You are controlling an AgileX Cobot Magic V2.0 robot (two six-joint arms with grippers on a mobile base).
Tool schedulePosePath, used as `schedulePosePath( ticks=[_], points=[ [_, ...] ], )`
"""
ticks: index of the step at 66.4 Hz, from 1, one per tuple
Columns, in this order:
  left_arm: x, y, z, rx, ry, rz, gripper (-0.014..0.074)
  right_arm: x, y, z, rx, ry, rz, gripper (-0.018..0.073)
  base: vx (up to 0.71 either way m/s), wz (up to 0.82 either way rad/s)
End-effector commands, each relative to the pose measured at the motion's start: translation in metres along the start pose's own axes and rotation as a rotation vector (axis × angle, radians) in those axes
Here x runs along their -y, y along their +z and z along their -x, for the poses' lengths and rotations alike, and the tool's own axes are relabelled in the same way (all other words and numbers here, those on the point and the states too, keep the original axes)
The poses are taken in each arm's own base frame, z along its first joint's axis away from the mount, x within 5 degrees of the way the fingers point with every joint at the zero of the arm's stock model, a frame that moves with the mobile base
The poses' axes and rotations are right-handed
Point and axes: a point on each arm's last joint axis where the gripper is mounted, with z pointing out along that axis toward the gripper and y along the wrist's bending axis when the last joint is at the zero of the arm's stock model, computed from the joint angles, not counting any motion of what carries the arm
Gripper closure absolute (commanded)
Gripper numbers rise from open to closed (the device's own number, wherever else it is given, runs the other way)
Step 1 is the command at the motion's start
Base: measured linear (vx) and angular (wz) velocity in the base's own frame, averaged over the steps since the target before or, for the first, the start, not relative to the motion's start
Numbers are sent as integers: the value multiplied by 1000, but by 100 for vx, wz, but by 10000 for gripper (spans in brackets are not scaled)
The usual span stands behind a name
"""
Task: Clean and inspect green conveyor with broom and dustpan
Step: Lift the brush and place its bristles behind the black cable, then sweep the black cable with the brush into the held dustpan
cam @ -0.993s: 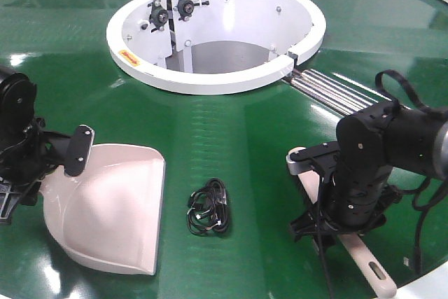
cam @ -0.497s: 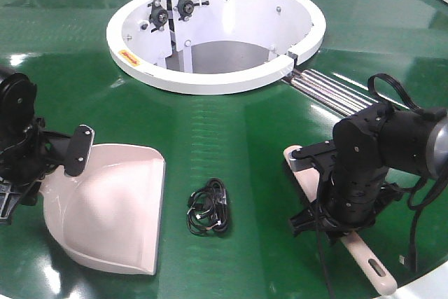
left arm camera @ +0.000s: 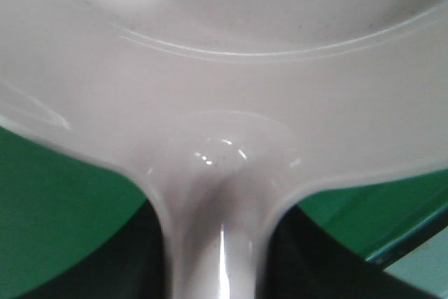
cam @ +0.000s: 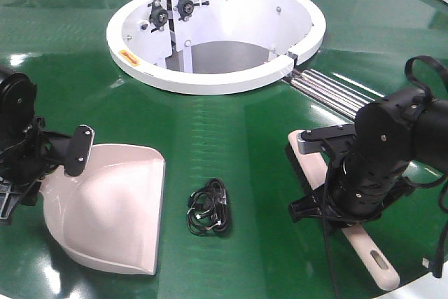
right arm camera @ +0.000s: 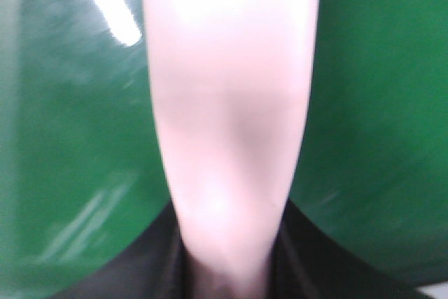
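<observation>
Broom point(cam: 369, 257) is held diagonally just above green conveyor point(cam: 238, 131), its head end nearest black cable tangle point(cam: 208, 209), right gripper point(right arm camera: 227, 271) clamped on its handle. The tangle sits between it and dustpan point(cam: 112, 208) (left gripper point(left arm camera: 213, 264) grips that handle).

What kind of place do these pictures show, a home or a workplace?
Probably an industrial or logistics workplace: a wide green conveyor curves around a white ring housing, with steel rollers at its seams.

My front camera looks down across the green conveyor point(cam: 231, 141); my 2 wrist cameras sit close along the dustpan point(left arm camera: 224, 68) and broom point(right arm camera: 224, 103), both also in the front view.
</observation>
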Motion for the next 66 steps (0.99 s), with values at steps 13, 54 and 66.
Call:
schedulePosePath(
  ticks=[13,54,66],
  points=[
    [-3,-19,-2,10,-20,63,603,-10,-35,7,33,27,107,564,0,0],
    [-3,-19,-2,10,-20,63,603,-74,-15,20,-42,13,22,564,0,0],
    [-3,-19,-2,10,-20,63,603,-93,-5,25,-105,-1,7,564,0,0]
  ],
)
